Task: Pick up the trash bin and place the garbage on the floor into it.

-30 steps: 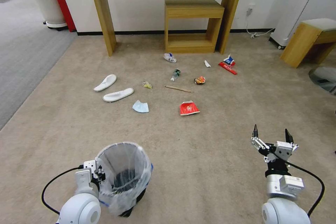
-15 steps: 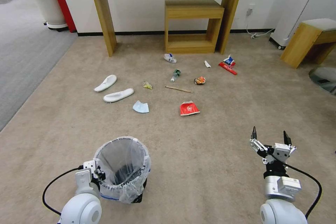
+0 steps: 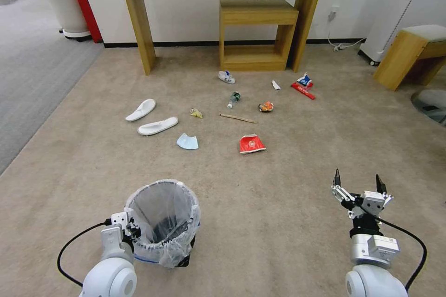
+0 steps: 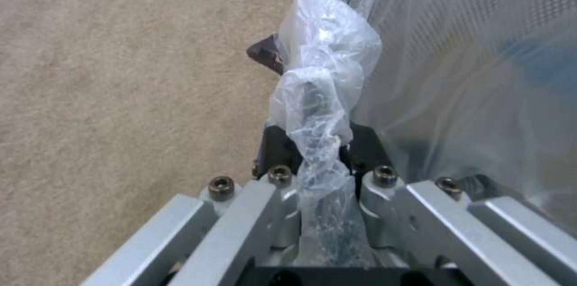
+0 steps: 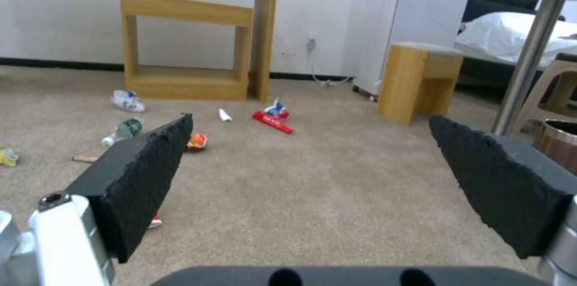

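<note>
At the same height as a second ago, the trash bin [image 3: 162, 222] stands at seven o'clock on the beige carpet [image 3: 278, 222].
Left gripper [image 4: 313, 160] fingers are clamped on its bagged rim. Right gripper [image 3: 358, 184], at five o'clock, holds nothing, fingers spread wide. Slippers [image 3: 149, 118], face mask [image 3: 187, 141] and red paper bowl [image 3: 251, 144] lie toward twelve.

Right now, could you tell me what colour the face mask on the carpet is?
Light blue; the face mask shows best in the head view.
</note>
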### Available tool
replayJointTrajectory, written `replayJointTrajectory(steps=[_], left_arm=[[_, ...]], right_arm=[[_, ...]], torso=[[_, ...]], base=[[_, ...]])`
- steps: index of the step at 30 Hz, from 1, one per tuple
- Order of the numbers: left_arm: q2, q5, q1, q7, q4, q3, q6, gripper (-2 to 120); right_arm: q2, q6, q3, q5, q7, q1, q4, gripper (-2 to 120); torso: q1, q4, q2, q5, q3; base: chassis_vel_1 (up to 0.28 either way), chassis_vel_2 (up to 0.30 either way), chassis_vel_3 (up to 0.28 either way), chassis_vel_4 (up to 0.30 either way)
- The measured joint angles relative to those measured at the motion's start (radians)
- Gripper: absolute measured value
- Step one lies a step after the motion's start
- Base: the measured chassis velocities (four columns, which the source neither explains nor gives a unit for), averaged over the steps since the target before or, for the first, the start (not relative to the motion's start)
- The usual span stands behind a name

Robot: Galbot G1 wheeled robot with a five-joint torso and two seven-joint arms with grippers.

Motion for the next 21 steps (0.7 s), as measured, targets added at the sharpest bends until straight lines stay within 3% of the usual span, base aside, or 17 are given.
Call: replayJointTrajectory(steps=[21], left_arm=[[0.016, -0.138, 0.019, -0.023, -0.156, -0.096, 0.048, 3]], right_arm=[[-0.017, -0.001, -0.002, 0.003, -0.001, -0.011, 0.006, 100]], torso=[[0.000, 0.0002, 0.000, 0.0011, 0.000]], base=[[0.000, 0.000, 0.000, 0.000]])
